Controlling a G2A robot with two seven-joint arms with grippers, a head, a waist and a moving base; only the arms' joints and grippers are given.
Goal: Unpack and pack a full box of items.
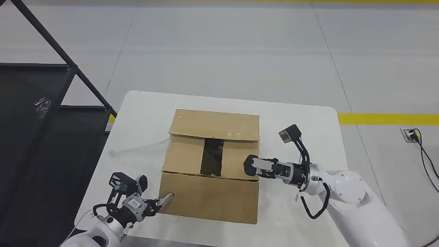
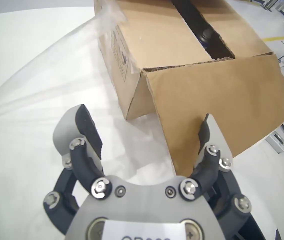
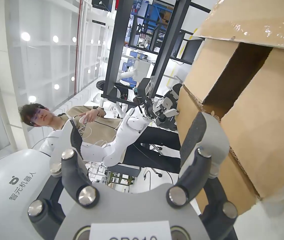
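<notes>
The box (image 2: 182,51) carries a column of small black handling symbols (image 2: 122,59) on its left wall, close to the near left corner. Each is a pictogram in a thin frame, and any lettering with them is too small to read. A white label (image 2: 142,231) sits on the base of the left gripper (image 2: 144,112). Its dark characters are cut by the edge, so only their tops show. The right gripper (image 3: 137,121) bears a matching label (image 3: 130,231) on its base, cut off the same way and unreadable.
</notes>
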